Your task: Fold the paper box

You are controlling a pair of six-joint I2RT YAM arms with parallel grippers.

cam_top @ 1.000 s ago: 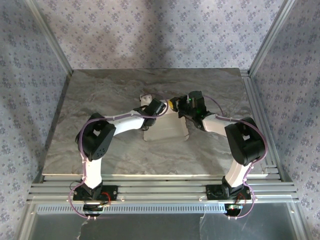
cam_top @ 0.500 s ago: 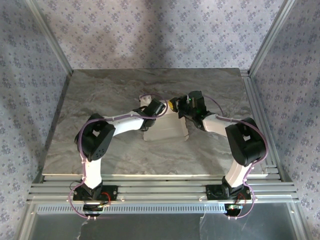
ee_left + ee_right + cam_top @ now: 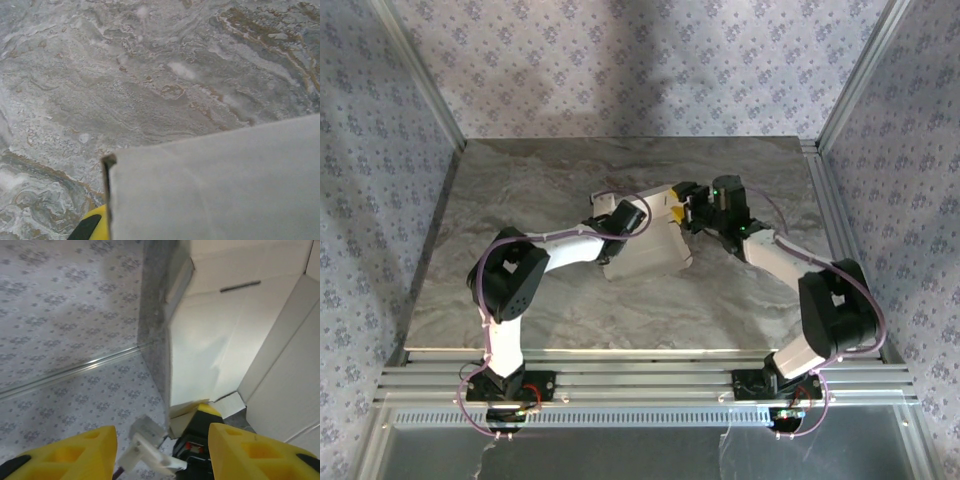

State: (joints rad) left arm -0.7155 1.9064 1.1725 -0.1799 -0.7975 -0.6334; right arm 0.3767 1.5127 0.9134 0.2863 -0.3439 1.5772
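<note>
Jaws of my right gripper (image 3: pixel 162 442) are spread, facing the paper box (image 3: pixel 645 252) at the middle of the table (image 3: pixel 520 300), probably to press a panel. My left gripper (image 3: pixel 655 215) seems to brace it; cardboard hides those jaws, so I can't tell.

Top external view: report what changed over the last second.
The right arm swung outward to the right, and the right gripper, open, shifted slightly farther back. The far panel of the paper box now appears lifted between the grippers. The left gripper stayed at the box's left side, and the box's near edge tilted, its right end moving back.
</note>
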